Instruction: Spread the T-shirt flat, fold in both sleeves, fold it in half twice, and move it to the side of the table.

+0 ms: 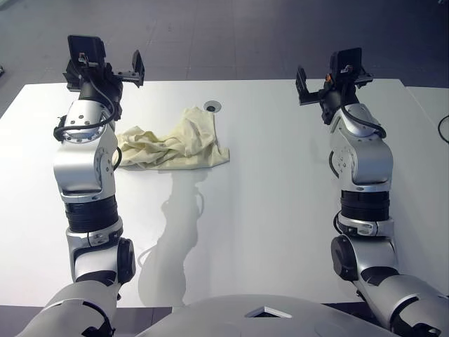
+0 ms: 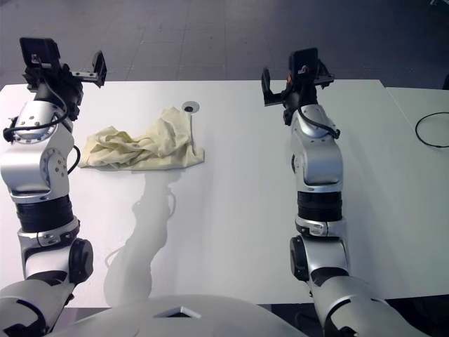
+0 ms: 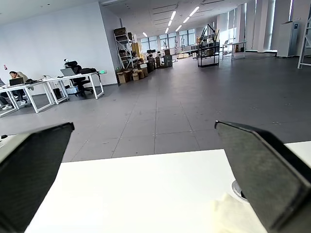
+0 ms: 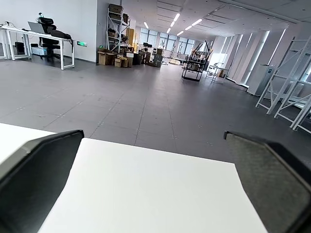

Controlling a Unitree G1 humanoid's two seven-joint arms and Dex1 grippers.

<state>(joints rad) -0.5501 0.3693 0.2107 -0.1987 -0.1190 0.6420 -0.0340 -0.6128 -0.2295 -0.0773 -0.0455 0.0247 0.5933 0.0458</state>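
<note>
Gaping empty above white table [image 1: 280, 182]: left pincer [image 3: 144, 126], right pincer [image 4: 153, 133]; T-shirt [image 1: 175, 147] crumpled; office [image 3: 160, 97] beyond.

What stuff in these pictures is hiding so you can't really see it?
- T-shirt: it lies crumpled in a heap, so in both eye views its sleeves and front are lost in the folds.
- T-shirt's left end: in the left eye view it sits behind the left arm.
- Round table hole: in the left wrist view it is partly behind a finger of the left gripper.
- Black cable: in the right eye view the picture's edge cuts it off.
</note>
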